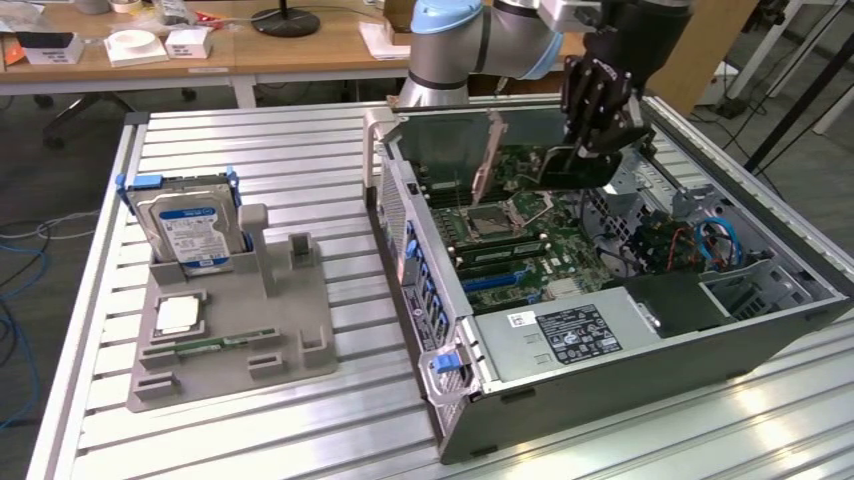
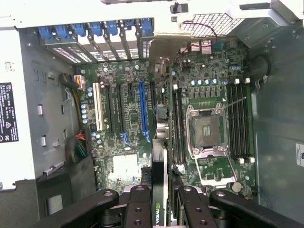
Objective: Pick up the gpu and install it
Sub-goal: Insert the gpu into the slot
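Note:
My gripper [image 1: 589, 150] hangs inside the open computer case [image 1: 441, 290], shut on the gpu [image 1: 538, 176]. The gpu is a thin black card with a long silver bracket [image 1: 491, 150] at its far end. It is held on edge above the motherboard [image 1: 514, 255]. In the wrist view the gpu [image 2: 159, 156] shows edge-on between my black fingers [image 2: 138, 209], and its bracket [image 2: 164, 47] reaches toward the case's rear slot openings. The card hovers over the board between the blue expansion slot [image 2: 142, 109] and the memory slots [image 2: 176, 128]. Whether it touches the board I cannot tell.
A grey fixture [image 1: 234, 335] on the exterior view's left holds a blue-labelled hard drive [image 1: 187, 225], a processor [image 1: 178, 315] and a green memory stick [image 1: 214, 345]. The case walls, the power supply [image 1: 574, 335] and the CPU socket [image 2: 206, 130] surround the card.

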Motion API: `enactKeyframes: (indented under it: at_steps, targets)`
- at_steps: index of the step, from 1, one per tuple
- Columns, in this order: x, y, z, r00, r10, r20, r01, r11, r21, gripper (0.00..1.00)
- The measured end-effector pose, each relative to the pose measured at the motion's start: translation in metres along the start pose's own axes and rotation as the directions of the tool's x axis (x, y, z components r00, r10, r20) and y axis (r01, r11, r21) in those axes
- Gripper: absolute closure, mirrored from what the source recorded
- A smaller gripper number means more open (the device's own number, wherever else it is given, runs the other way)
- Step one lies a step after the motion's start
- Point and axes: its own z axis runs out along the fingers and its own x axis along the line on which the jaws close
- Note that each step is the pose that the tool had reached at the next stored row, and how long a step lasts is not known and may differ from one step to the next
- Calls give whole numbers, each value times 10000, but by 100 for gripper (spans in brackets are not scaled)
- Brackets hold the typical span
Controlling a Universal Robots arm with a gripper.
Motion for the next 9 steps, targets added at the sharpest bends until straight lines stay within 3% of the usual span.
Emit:
enactKeyframes:
  at_steps: [9]
  targets:
    - [3,24,17,10000,-1,3,1,10000,26,74]
